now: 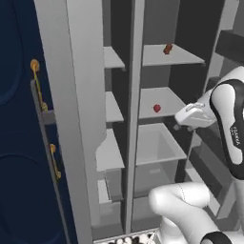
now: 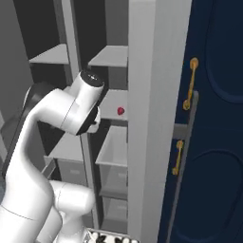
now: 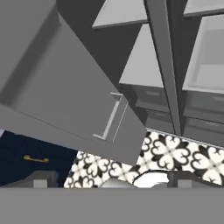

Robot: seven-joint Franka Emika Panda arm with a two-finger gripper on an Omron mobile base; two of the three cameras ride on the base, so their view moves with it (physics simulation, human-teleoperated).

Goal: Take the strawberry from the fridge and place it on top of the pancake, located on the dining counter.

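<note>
From the left base view I see the fridge (image 1: 138, 119) standing open across the middle of the frame, its grey shelves split by a vertical divider; the strawberry (image 1: 157, 108) sits alone on the middle right-hand shelf, just right of centre; a brownish-orange item (image 1: 167, 49) rests on the shelf above it, near the top of the frame. My gripper (image 1: 183, 125) is at the right of the frame, apart from the strawberry and a little lower than it, touching nothing that I can make out; its jaws stand wide apart and hold nothing. In the right base view the strawberry (image 2: 121, 111) shows as a small red spot near the centre, just right of the arm's wrist; the navy cabinet (image 2: 213, 118) with gold handles fills the right side. The hand view looks down past an open fridge door (image 3: 65, 96) to a patterned floor (image 3: 175, 157) at lower right.
</note>
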